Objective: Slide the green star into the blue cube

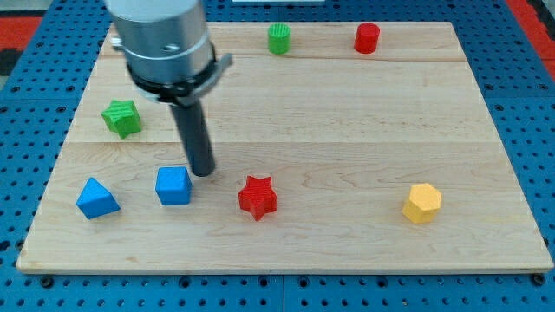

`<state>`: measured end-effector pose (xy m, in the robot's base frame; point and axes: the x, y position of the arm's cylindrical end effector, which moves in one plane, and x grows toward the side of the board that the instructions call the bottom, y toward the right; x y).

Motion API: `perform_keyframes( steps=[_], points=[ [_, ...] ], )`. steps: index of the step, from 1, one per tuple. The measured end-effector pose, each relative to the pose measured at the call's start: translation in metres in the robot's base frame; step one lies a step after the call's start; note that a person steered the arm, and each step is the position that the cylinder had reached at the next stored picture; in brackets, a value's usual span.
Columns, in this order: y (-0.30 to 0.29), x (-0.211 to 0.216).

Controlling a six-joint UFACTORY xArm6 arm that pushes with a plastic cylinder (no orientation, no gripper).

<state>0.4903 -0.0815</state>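
Left to right: blue triangular block (pixel 97 198); green star (pixel 121 117), lying at about 11 o'clock from the blue cube (pixel 173 185) and well apart from it; the tip (pixel 203 172) of the rod, just beside the cube at its 1 o'clock; red star (pixel 257 197). The rod has no claw and holds nothing. To do the step well, the tip should probably circle to the green star's 11 o'clock side and push toward 5 o'clock. No writing or brand is visible.

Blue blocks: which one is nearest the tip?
The blue cube, just left of and below my tip. The other blue block, a wedge-like shape, sits further toward the view's left.
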Motion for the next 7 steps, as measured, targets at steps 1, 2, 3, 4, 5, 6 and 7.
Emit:
perform_keyframes(
  steps=[1, 2, 3, 4, 5, 6, 7],
  points=[
    [0.015, 0.009],
    [-0.060, 0.020],
    [-0.065, 0.001],
    [-0.058, -0.040],
    [-0.048, -0.087],
    [-0.084, -0.123],
    [-0.155, -0.114]
  ],
)
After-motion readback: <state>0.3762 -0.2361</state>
